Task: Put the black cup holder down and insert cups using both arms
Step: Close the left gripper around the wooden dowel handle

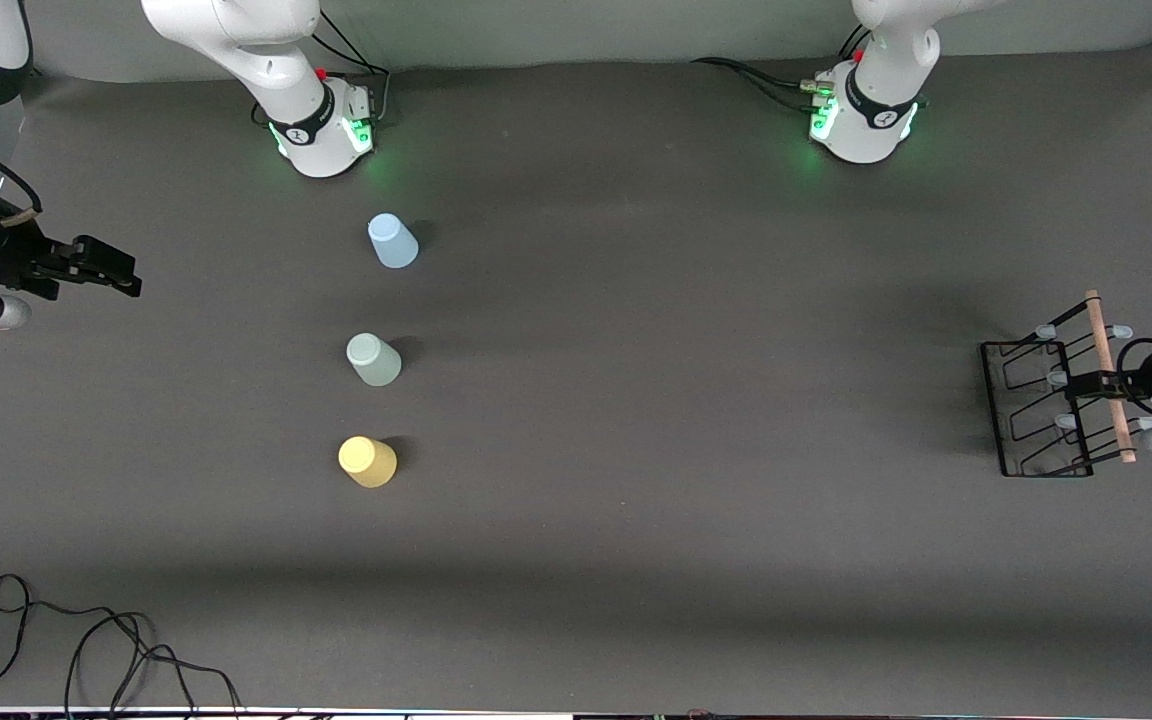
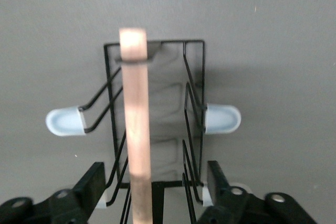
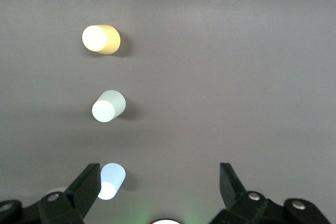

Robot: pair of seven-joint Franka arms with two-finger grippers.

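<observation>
The black cup holder [image 1: 1036, 405] stands at the left arm's end of the table, its wooden rod handle [image 1: 1108, 375] on top. My left gripper [image 1: 1096, 382] is open with one finger on each side of the handle and touches neither side. In the left wrist view the handle [image 2: 135, 114] runs between the fingers [image 2: 93, 182], over the wire rack [image 2: 193, 103] and its pale blue tips. Three cups stand upside down in a row: light blue [image 1: 393, 241], mint green [image 1: 373, 359], yellow [image 1: 367, 461]. My right gripper [image 1: 106, 268] is open and empty, up at the right arm's end.
The right wrist view looks down on the yellow cup [image 3: 101, 39], the mint cup [image 3: 108, 106] and the blue cup [image 3: 111, 180]. Loose black cables [image 1: 86, 640] lie at the table's near corner by the right arm's end. The arm bases [image 1: 321, 125] [image 1: 866, 115] stand along the table's edge.
</observation>
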